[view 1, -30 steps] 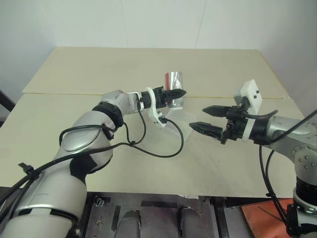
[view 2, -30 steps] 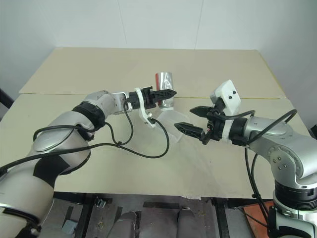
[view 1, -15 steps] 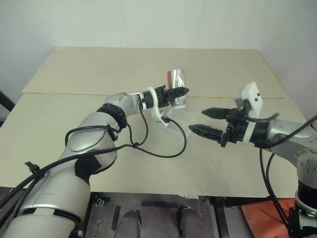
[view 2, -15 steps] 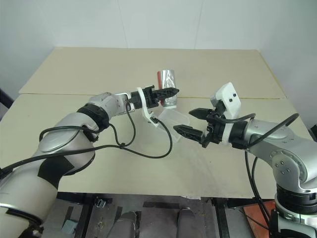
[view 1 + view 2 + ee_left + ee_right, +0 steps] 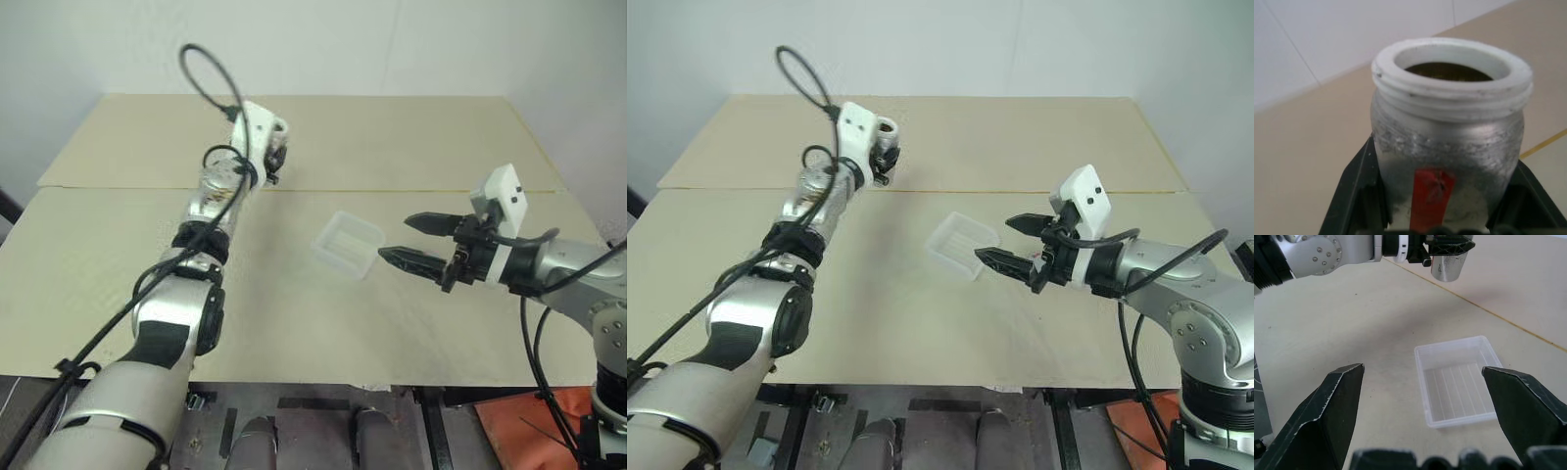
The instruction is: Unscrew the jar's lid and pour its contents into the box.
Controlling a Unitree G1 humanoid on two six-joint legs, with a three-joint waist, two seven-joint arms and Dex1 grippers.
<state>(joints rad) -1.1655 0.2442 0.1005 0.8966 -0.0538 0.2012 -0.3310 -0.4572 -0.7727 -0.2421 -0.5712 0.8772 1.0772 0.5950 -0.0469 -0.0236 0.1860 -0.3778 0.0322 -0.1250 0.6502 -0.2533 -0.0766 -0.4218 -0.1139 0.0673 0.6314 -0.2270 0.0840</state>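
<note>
The left gripper (image 5: pixel 884 157) is up over the far left part of the table (image 5: pixel 118 255), with its arm stretched away from the robot. Its two black fingers are pressed tight on the jar (image 5: pixel 1447 142). From the head views you can see just a bit of the jar, tucked behind the white wrist block. The left wrist view shows it much better. The jar is silver with a red mark on its side. Its white threaded mouth is open, with no lid on it. Something dark brown (image 5: pixel 1447 72) sits inside, but you cannot tell the pieces apart. In the right wrist view the jar hangs above the table, and its shadow falls on the seam line.

The box (image 5: pixel 348 244) rests near the middle of the table, just on the near side of the seam. It is clear plastic, and the right wrist view looks down into it and shows thin ridges on its floor.

The right gripper (image 5: pixel 416 241) is right of the middle of the table, just beside the box but not touching it. Its fingers (image 5: pixel 1327 416) are spread wide apart, one on each side of the box in its own wrist view.

The table is pale tan and made of two boards meeting at a line. A white wall (image 5: pixel 392 44) stands behind it.
</note>
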